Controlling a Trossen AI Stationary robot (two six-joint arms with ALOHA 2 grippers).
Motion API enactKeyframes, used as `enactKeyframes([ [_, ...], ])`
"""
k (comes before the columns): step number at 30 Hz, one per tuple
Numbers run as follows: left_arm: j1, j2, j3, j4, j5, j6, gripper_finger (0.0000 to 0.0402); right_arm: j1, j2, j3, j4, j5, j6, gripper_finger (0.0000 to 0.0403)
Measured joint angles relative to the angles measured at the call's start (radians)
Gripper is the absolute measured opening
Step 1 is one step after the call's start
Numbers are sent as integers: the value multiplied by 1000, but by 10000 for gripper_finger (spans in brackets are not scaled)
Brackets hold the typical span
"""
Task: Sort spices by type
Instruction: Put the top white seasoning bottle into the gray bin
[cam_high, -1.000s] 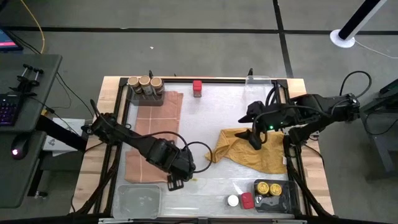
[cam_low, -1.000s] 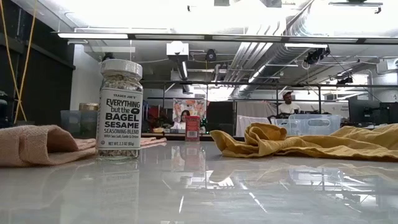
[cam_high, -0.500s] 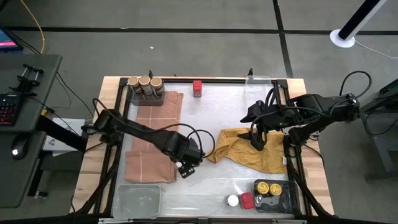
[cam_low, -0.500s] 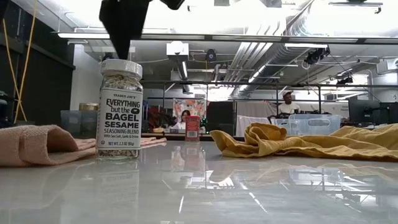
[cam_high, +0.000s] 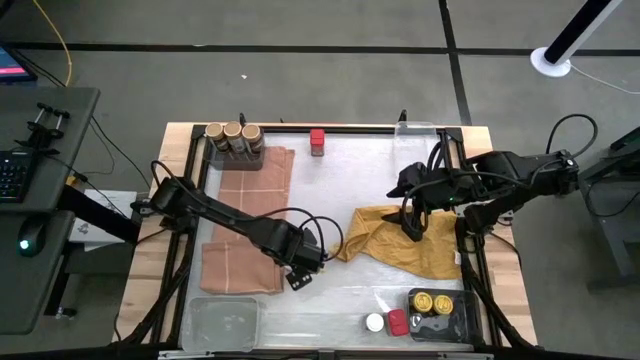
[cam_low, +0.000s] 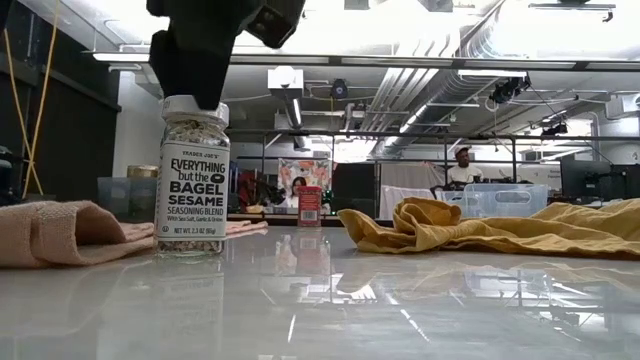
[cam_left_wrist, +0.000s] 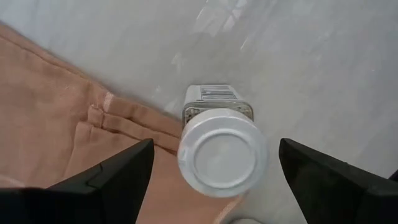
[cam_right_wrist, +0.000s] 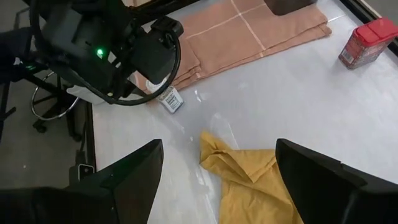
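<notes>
L gripper spread wide around round white-lidded glass jar, lower centre; R gripper spread above crumpled yellow cloth.

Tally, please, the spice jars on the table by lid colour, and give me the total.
Tan lids: 3
Red lids: 2
Yellow-gold lids: 2
White lids: 2
Total: 9

A crumpled mustard-yellow cloth lies on the glossy white tabletop, right of centre. A flat peach-pink checked cloth covers the left side. An empty clear plastic tray sits at the front-left corner, beside the peach cloth's front edge.
</notes>
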Motion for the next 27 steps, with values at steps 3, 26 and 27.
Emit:
enactKeyframes([
  [3,3,0,-22,6,-1,1,333,0,0,0,0,10,15,305],
  [26,-5,0,-126,156,-25,-7,234,0,0,0,4,46,62,305],
  [27,-5,0,-126,159,-25,-7,210,0,0,0,4,45,62,305],
])
